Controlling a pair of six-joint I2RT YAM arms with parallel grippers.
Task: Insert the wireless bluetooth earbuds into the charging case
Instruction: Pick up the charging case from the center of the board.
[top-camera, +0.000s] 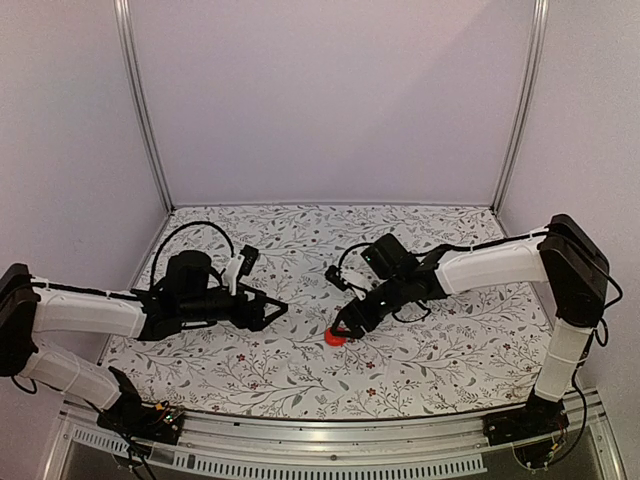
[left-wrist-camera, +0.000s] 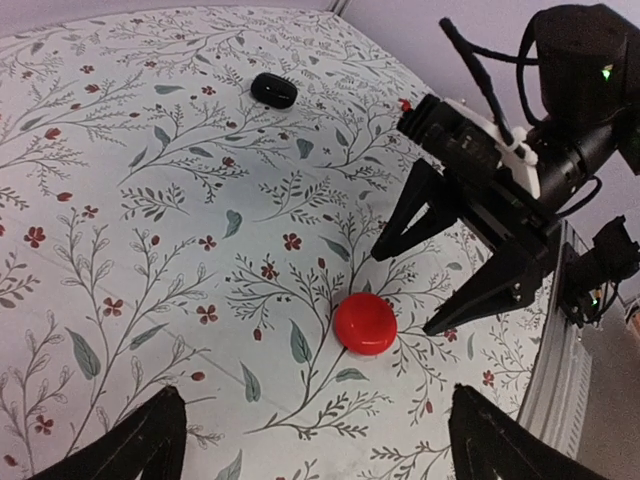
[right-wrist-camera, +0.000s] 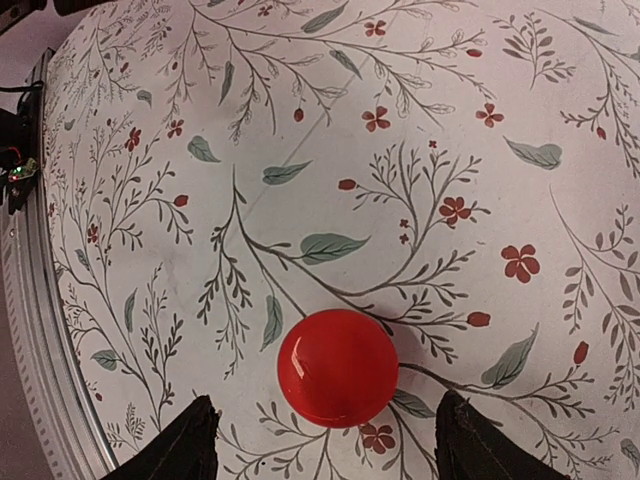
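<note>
The charging case (left-wrist-camera: 273, 90) is a small glossy black pebble lying shut on the floral cloth, far from both grippers. No earbuds show in any view. A flat red disc (right-wrist-camera: 338, 367) lies on the cloth; it also shows in the top view (top-camera: 338, 337) and the left wrist view (left-wrist-camera: 365, 323). My right gripper (right-wrist-camera: 330, 455) is open and empty, hovering just above the disc with its fingers either side; it also shows in the top view (top-camera: 346, 323) and the left wrist view (left-wrist-camera: 400, 295). My left gripper (left-wrist-camera: 315, 430) is open and empty, left of the disc in the top view (top-camera: 272, 310).
The table (top-camera: 440, 350) is covered by a white cloth with a leaf and flower print. Purple walls and metal posts (top-camera: 145, 110) enclose it on three sides. A metal rail (top-camera: 330, 440) runs along the near edge.
</note>
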